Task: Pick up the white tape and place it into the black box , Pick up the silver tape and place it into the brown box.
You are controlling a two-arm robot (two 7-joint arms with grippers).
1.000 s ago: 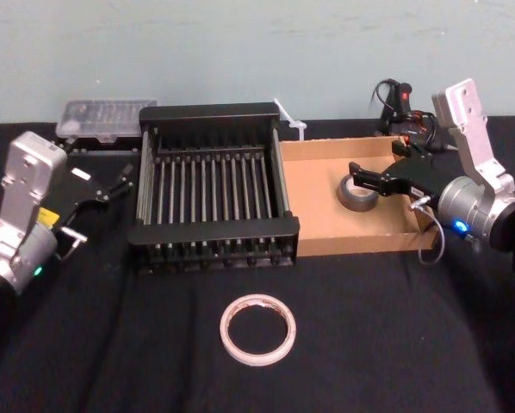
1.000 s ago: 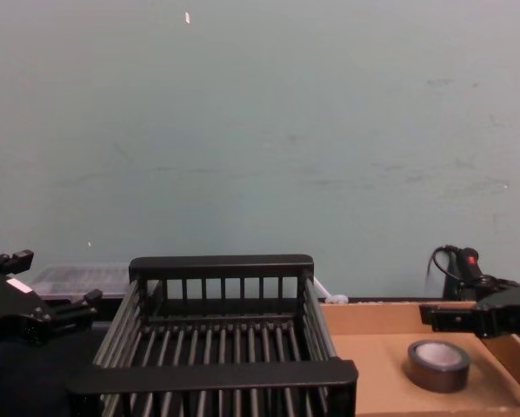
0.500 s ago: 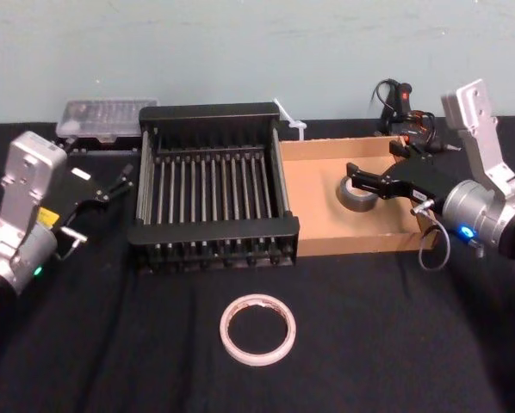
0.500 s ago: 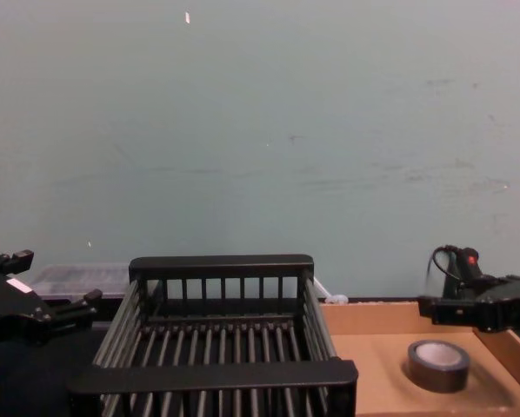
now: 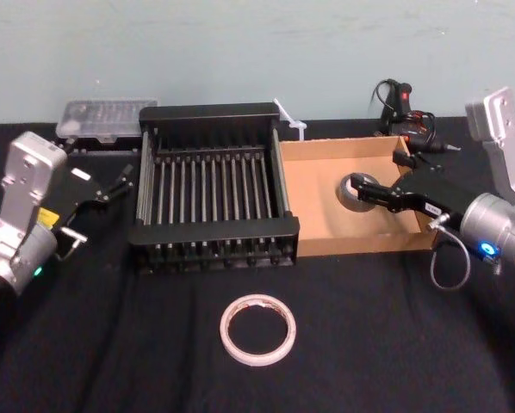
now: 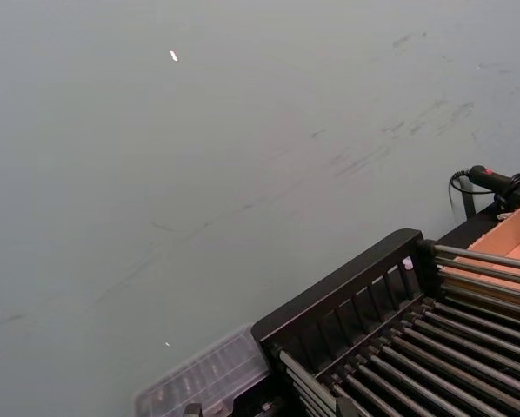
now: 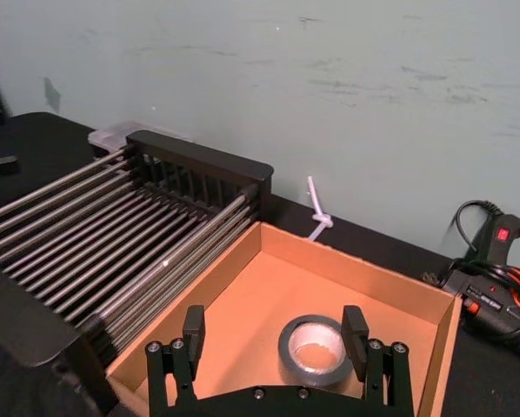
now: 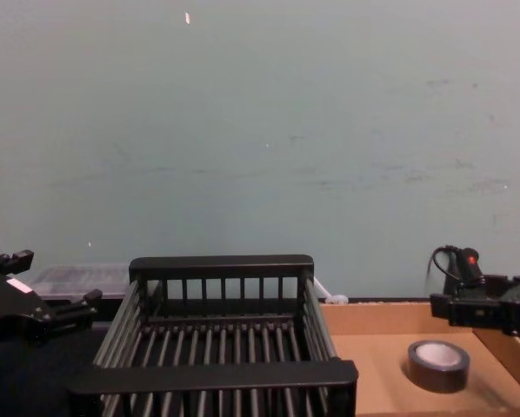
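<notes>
Nearest the robot, the white tape (image 5: 257,329) lay flat on the black-covered bench (image 5: 395,344), well clear of both boxes and of either arm.

Beyond it the two boxes stood side by side, their walls touching. The black box (image 5: 213,186) sat to the left, its barred floor bare; the brown box (image 5: 318,206) sat to the right. The silver tape (image 7: 317,349) lay flat on the cardboard floor of the brown box, toward its right side, pale centre facing up.

The right claw (image 5: 382,179) reached in over the right wall of the brown box, its fingers spread open. From the right wrist camera the two fingertips (image 7: 193,327) stood either side of the roll with clear space showing only on the left, touching nothing. In the chest view the claw (image 8: 486,311) hung above and just behind the roll (image 8: 438,364), not in contact with it.

The left claw (image 5: 98,191) sat off to the left of the black box, near its left wall, raised above the bench and holding nothing; its fingers were parted.

Farther back, a clear plastic case (image 5: 105,117) lay against the wall behind the left arm. A white zip tie (image 5: 290,120) stuck up behind the corner where the two boxes met, and a black tool with a red switch and cables (image 5: 401,105) lay behind the brown box. A pale green wall (image 8: 260,130) closed off the scene.
</notes>
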